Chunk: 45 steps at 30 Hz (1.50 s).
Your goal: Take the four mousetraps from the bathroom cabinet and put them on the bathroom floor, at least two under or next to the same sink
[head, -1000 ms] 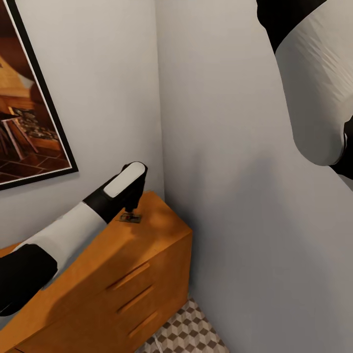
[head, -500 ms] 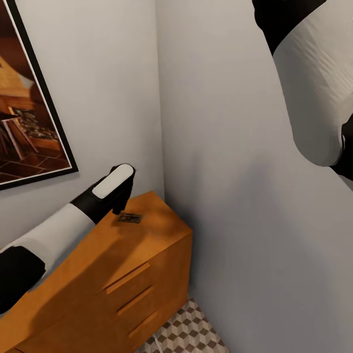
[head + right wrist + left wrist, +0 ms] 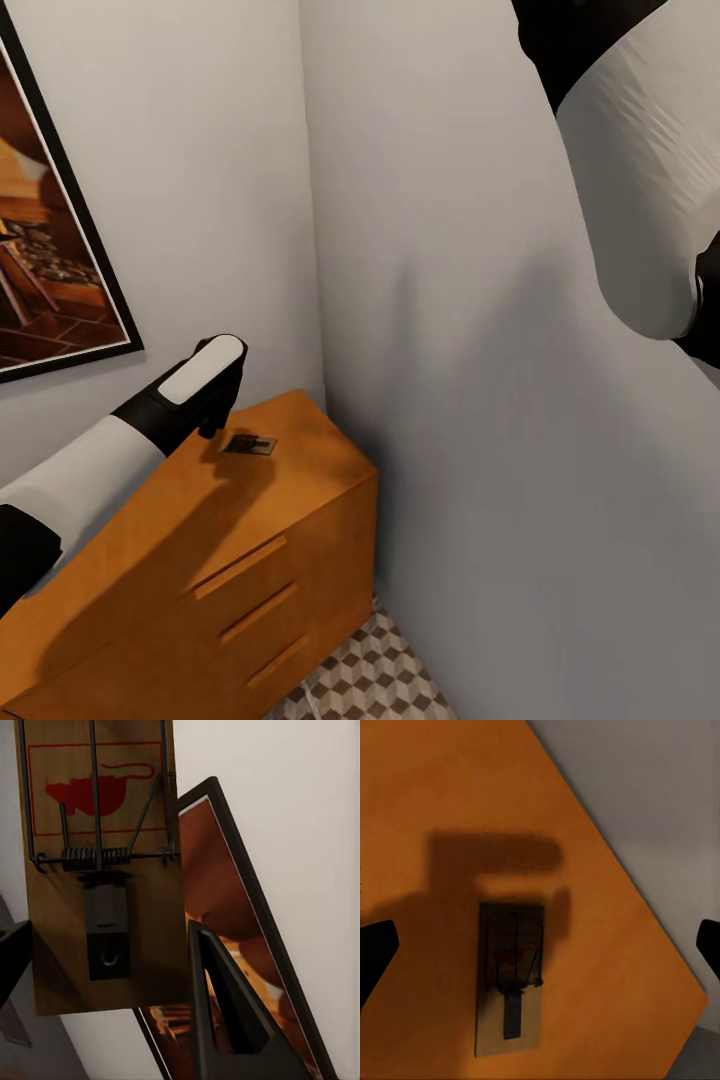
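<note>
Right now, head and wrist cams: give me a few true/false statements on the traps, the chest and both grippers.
1. A mousetrap lies flat on top of the cabinet. True.
2. The left gripper is clamped on that trap. False: it hangs just above it, fingers apart, and the trap lies untouched.
3. The right gripper holds a second mousetrap with a red mouse print. True, by the right wrist view.
4. A cabinet drawer stands pulled open. False: the drawers in view are shut.
5. A framed picture hangs on the wall above the cabinet. True.
</note>
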Tool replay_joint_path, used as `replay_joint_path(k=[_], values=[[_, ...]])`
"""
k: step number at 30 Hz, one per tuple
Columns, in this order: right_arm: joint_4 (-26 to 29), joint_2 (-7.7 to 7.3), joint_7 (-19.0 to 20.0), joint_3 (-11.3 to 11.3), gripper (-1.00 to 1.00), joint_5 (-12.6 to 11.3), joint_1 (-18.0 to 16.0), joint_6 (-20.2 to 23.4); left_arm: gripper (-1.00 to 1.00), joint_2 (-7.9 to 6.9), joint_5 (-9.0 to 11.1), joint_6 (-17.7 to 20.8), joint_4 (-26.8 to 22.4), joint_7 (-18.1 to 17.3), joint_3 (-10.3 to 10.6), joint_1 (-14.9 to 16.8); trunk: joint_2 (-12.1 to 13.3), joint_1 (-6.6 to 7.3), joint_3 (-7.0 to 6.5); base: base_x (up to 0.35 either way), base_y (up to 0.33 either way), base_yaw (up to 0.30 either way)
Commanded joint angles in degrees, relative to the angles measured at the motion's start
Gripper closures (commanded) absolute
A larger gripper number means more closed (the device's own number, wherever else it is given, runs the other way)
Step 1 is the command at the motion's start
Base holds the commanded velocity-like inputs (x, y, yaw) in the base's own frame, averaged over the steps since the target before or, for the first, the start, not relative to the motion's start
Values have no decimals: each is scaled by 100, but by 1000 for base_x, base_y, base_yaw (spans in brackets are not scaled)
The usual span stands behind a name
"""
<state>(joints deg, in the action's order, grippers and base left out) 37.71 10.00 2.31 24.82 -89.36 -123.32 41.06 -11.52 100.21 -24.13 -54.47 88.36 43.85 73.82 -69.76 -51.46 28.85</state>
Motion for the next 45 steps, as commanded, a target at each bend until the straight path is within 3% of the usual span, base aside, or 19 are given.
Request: replay_joint_path(k=[1,7,16,32,45], values=[[-18,0,17,5,100,-3,-8,24,-100,-2,24,-38,5,6,33,7,-4,0,7,0,-3,0],[-35,0,15,13,100,-2,2,37,-100,57,25,-42,120,12,321,-30,-4,0,7,0,-9,0],[-18,0,15,14,100,-2,12,31,-100,308,25,-64,1153,-29,862,-41,-4,0,7,0,-8,0],[-17,0,15,37,100,-6,19,27,-100,586,20,-66,1210,-90,897,-211,-4,0,7,0,-32,0],[-17,0,15,40,100,-11,26,24,-100,609,-2,-73,1207,-91,897,-348,-4,0,7,0,-92,0]])
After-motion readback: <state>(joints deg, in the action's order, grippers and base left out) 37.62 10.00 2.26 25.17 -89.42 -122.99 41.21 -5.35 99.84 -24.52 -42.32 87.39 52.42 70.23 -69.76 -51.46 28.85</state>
